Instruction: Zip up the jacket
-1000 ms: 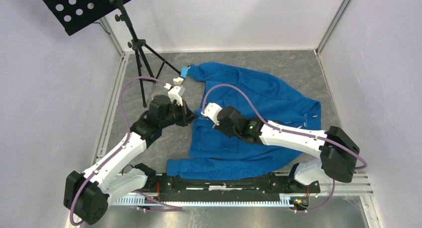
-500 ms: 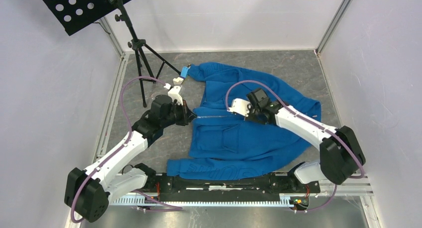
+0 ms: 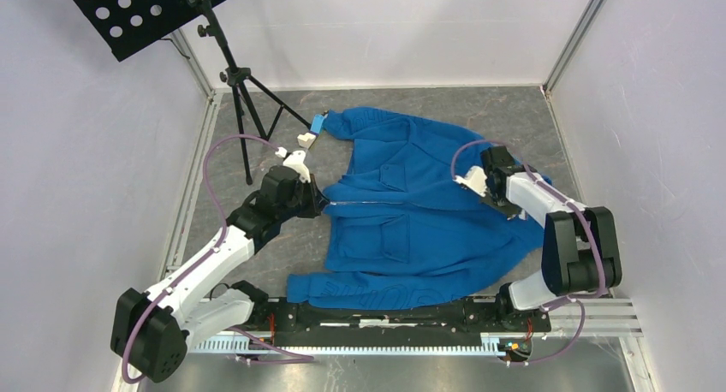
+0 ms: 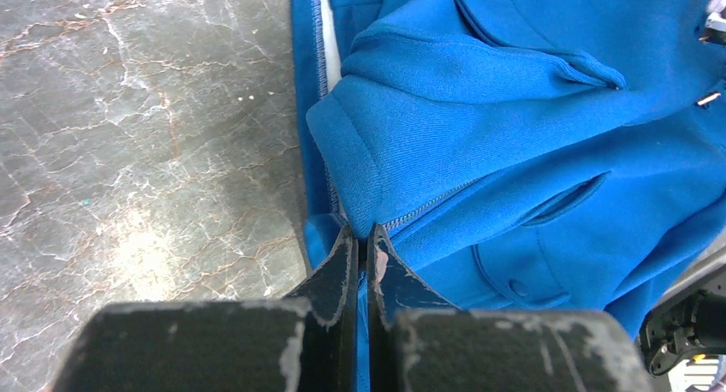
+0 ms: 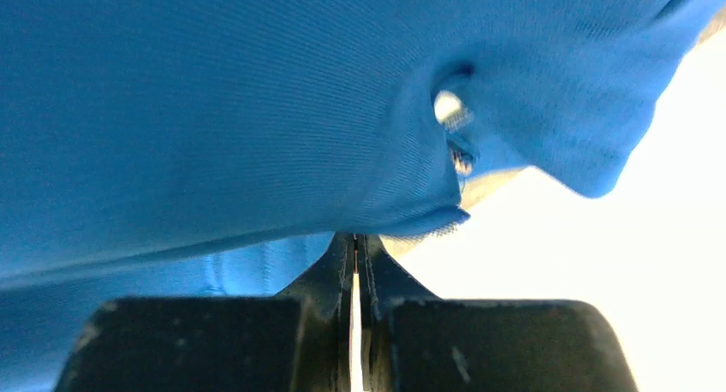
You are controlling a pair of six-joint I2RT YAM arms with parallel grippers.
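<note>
The bright blue jacket (image 3: 411, 221) lies spread on the grey table, with its pale zipper (image 3: 385, 200) running left to right. My left gripper (image 3: 318, 205) is shut on the jacket's hem at the zipper's left end; in the left wrist view the fingers (image 4: 342, 268) pinch the blue edge (image 4: 377, 216). My right gripper (image 3: 499, 205) is at the zipper's right end near the collar. In the right wrist view its jaws (image 5: 356, 238) are shut, with the tips under a fold of blue fabric (image 5: 257, 135). A small metal zipper part (image 5: 462, 157) shows just above.
A black music stand on a tripod (image 3: 235, 75) stands at the back left. A small white and blue object (image 3: 308, 135) lies beside the jacket's far sleeve. White walls enclose the table on three sides. The arm bases and a rail (image 3: 385, 315) line the near edge.
My right gripper has travelled right along the zipper, from beside the left gripper to the jacket's collar side. The front now lies closed along the zip line. The left gripper has barely moved.
</note>
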